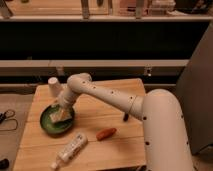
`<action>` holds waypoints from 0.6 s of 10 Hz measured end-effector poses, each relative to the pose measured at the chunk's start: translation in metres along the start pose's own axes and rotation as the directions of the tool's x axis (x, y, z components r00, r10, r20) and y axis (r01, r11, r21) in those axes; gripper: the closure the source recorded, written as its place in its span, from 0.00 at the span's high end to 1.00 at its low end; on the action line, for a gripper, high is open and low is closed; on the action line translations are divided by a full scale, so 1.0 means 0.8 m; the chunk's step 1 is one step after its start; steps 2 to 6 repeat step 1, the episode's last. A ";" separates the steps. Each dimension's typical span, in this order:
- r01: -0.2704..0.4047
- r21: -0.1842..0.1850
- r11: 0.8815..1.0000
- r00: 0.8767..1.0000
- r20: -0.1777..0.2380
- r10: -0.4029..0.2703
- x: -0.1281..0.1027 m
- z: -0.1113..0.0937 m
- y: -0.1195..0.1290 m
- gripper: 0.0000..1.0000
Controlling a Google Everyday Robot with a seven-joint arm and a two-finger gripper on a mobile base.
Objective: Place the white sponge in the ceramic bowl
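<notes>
The ceramic bowl point(50, 124), green with a darker rim, sits on the left part of the wooden table point(110, 107). The white sponge point(60, 115) is a pale block over the bowl's inside, right of its middle. My gripper point(62, 107) reaches down from the white arm point(105, 95) and is directly above the sponge, touching or just over it.
A white upturned cup point(53, 86) stands behind the bowl at the table's back left. A white tube point(70, 149) lies near the front edge. An orange-red carrot-like item point(106, 133) lies right of the tube. A small dark object point(126, 118) lies beside the arm's base.
</notes>
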State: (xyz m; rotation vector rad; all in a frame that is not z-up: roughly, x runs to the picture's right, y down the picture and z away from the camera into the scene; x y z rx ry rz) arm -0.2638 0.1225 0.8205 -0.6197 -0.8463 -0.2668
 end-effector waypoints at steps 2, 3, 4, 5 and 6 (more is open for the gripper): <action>0.001 -0.002 1.000 1.000 -0.002 -0.001 0.000 -0.001 0.000 0.80; 0.001 -0.002 1.000 1.000 -0.002 -0.001 0.000 -0.001 0.000 0.80; 0.001 -0.002 1.000 1.000 -0.002 -0.001 0.000 -0.001 0.000 0.80; 0.001 -0.002 1.000 1.000 -0.002 -0.001 0.000 -0.001 0.000 0.80; 0.001 -0.002 1.000 1.000 -0.002 -0.001 0.000 -0.001 0.000 0.80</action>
